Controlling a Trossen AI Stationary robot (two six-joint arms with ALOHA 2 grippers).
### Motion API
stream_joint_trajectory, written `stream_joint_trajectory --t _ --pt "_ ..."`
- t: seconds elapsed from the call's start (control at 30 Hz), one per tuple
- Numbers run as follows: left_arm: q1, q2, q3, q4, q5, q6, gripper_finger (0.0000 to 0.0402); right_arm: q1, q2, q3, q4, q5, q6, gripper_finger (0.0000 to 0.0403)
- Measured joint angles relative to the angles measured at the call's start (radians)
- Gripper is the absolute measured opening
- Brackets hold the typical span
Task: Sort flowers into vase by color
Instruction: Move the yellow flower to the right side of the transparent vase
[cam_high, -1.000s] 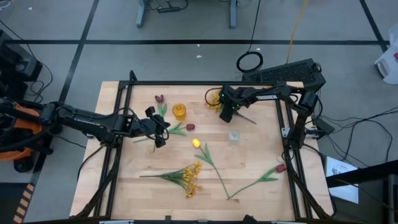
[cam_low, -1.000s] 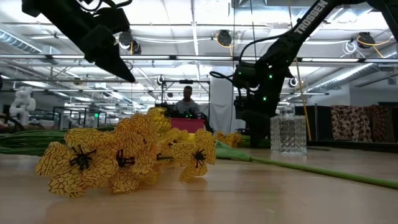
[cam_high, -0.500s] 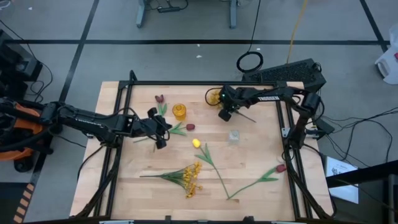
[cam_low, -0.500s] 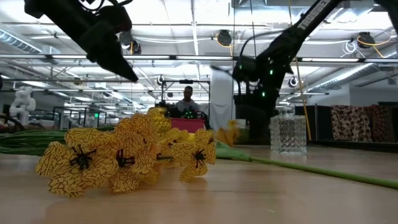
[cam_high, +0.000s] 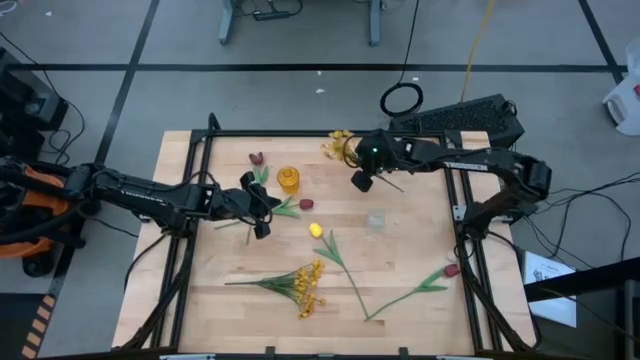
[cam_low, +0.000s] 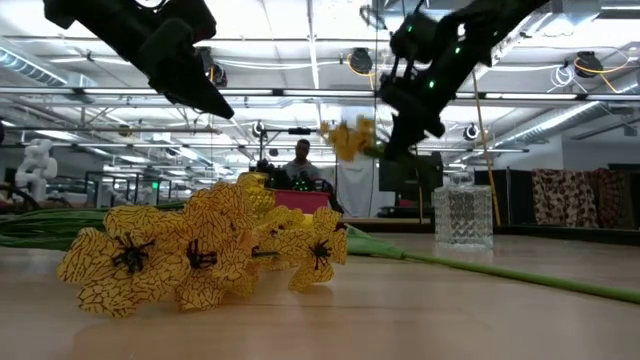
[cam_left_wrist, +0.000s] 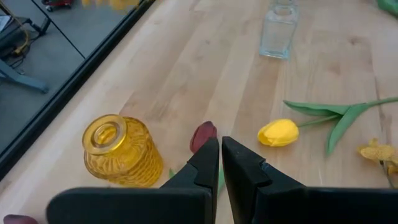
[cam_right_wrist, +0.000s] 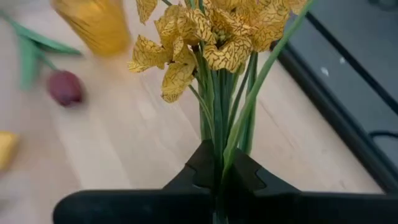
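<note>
My right gripper (cam_high: 360, 180) is shut on a spray of small yellow blossoms (cam_high: 335, 143), high above the table's far side. My left gripper (cam_high: 260, 208) hovers shut above the table's left middle. Just past its fingertips a dark-red tulip (cam_left_wrist: 203, 135) lies flat on the wood. The yellow glass vase (cam_high: 288, 179) stands beside that tulip, and the clear glass vase (cam_high: 376, 219) stands farther right. Also lying on the table are a yellow tulip (cam_high: 316, 229), a second yellow spray (cam_high: 305, 285) and two more red tulips (cam_high: 256, 158) (cam_high: 450, 270). My right gripper pinches the spray's bundle of thin green stems (cam_right_wrist: 217, 143) between its two fingers, a short way below the blossoms. The spray is lifted clear of the table. Its blossoms (cam_low: 348, 138) stick out sideways from the fingers, and the stem's tail (cam_high: 392, 184) trails out behind them.
A black frame (cam_high: 300, 133) runs around the table's far and side edges. Bare wood lies between the two vases and along the near left. In the low view a person (cam_low: 300, 165) sits in the room beyond the table.
My right gripper has risen from table level by the far edge, taking the yellow spray with it. The spray lay on the wood a second ago and now hangs clear of it, with its blossoms nearer the far edge.
</note>
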Motion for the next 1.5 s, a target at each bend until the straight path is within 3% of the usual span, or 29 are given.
stream_joint_trajectory --t 0.5,0.67,0.9,1.13,1.27,1.5 --pt "0.000 0.000 0.000 0.016 0.000 0.000 0.0029 0.110 -0.189 0.000 0.004 0.029 0.028 0.0004" --pt "0.000 0.000 0.000 0.015 0.022 -0.004 0.0029 0.109 -0.198 -0.087 0.019 0.030 0.071 0.0004" --pt "-0.002 0.005 0.000 0.015 0.055 -0.028 0.0029 0.150 -0.314 -0.186 -0.026 0.078 0.301 0.0004" --pt "-0.009 0.050 0.000 0.012 0.056 -0.053 0.0029 0.322 -0.475 -0.263 -0.194 0.362 0.592 0.0004" --pt "-0.009 0.082 0.000 0.012 0.078 -0.077 0.0029 0.432 -0.506 -0.386 -0.127 0.450 0.778 0.0004" --pt "-0.026 0.112 0.000 0.012 0.137 -0.079 0.0029 0.545 -0.464 -0.577 0.063 0.500 1.022 0.0004"
